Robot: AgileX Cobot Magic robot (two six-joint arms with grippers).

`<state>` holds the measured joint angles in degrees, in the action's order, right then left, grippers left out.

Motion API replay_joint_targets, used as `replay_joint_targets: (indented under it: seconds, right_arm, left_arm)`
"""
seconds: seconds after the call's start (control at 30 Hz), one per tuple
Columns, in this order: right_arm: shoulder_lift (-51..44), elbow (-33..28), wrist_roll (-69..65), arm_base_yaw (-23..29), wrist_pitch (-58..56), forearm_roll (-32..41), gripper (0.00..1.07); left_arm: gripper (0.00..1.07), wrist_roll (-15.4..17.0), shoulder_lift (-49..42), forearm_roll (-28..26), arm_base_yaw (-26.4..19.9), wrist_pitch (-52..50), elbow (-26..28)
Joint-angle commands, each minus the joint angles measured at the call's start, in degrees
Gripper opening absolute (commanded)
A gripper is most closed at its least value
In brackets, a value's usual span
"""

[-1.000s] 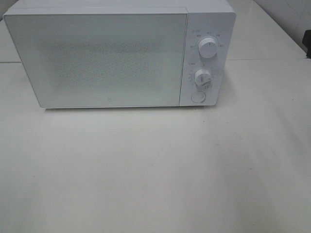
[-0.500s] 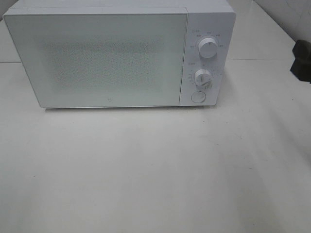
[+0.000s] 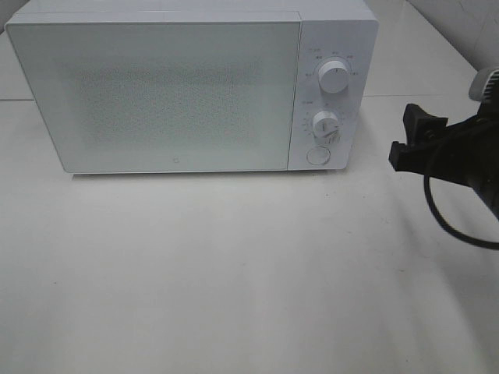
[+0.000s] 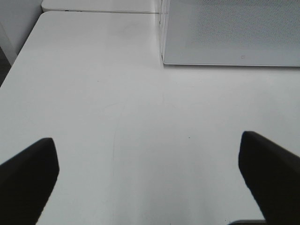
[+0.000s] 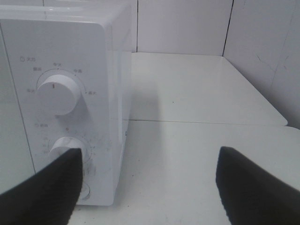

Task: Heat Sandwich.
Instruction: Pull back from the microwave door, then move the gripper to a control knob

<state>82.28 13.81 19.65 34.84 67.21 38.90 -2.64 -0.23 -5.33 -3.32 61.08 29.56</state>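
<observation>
The sandwich is out of view in every frame. A white microwave [image 3: 179, 86] stands at the back of the table with its door [image 3: 156, 97] closed. Its panel has an upper knob [image 3: 334, 76], a lower knob [image 3: 325, 125] and a round button [image 3: 316, 156]. My right gripper [image 3: 407, 136] is open and empty, to the right of the panel and apart from it. In the right wrist view, the gripper [image 5: 147, 187] faces the panel's knobs [image 5: 56, 93]. My left gripper [image 4: 150, 178] is open and empty over bare table, in front of the microwave's left corner [image 4: 164, 61].
The white table [image 3: 234, 265] spreads in front of the microwave. A tiled wall [image 5: 187, 23] rises behind the table. A black cable [image 3: 444, 218] loops below the right arm. The table's left edge [image 4: 18, 61] shows in the left wrist view.
My right gripper has come in from the right edge of the exterior view, toward the microwave's control panel. The microwave has not changed.
</observation>
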Motion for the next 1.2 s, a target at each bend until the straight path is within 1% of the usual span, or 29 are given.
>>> replay_joint_targets:
  seconds: [0.03, 0.07, 0.1, 0.17, 0.2, 0.23, 0.37, 0.4, 0.5, 0.7, 1.2]
  right_arm:
    - [2.8, 0.2, 1.6, 4.5, 4.0, 4.2, 0.76]
    - [2.8, 0.2, 1.6, 4.5, 4.0, 4.2, 0.76]
    - [4.5, 0.7, 1.6, 6.5, 4.0, 6.1, 0.76]
    - [6.3, 1.3, 1.7, 8.6, 4.0, 7.6, 0.76]
    - [7.8, 1.8, 1.7, 10.4, 4.0, 8.7, 0.76]
    - [7.8, 1.8, 1.7, 10.4, 4.0, 8.7, 0.76]
    - [10.7, 4.0, 1.7, 13.9, 4.0, 11.8, 0.76]
    - [10.7, 4.0, 1.7, 13.9, 4.0, 11.8, 0.76]
    - [12.4, 7.2, 1.7, 14.7, 4.0, 13.0, 0.76]
    - [15.2, 10.1, 1.8, 14.7, 3.8, 13.0, 0.76]
    - [15.9, 10.5, 1.3, 14.7, 3.2, 12.6, 0.76]
  left_arm:
    - [1.00, 0.2, -1.5, -0.1, 0.3, 0.0, -0.1]
    - [1.00, 0.2, -1.5, -0.1, 0.3, 0.0, -0.1]
    - [1.00, 0.2, -1.5, -0.1, 0.3, 0.0, -0.1]
    - [1.00, 0.2, -1.5, -0.1, 0.3, 0.0, -0.1]
    - [1.00, 0.2, -1.5, -0.1, 0.3, 0.0, -0.1]
    - [1.00, 0.2, -1.5, -0.1, 0.3, 0.0, -0.1]
    - [1.00, 0.2, -1.5, -0.1, 0.3, 0.0, -0.1]
    - [1.00, 0.2, -1.5, -0.1, 0.3, 0.0, -0.1]
    - [1.00, 0.2, -1.5, -0.1, 0.3, 0.0, -0.1]
    - [1.00, 0.2, -1.5, -0.1, 0.3, 0.0, -0.1]
    - [1.00, 0.2, -1.5, -0.1, 0.3, 0.0, -0.1]
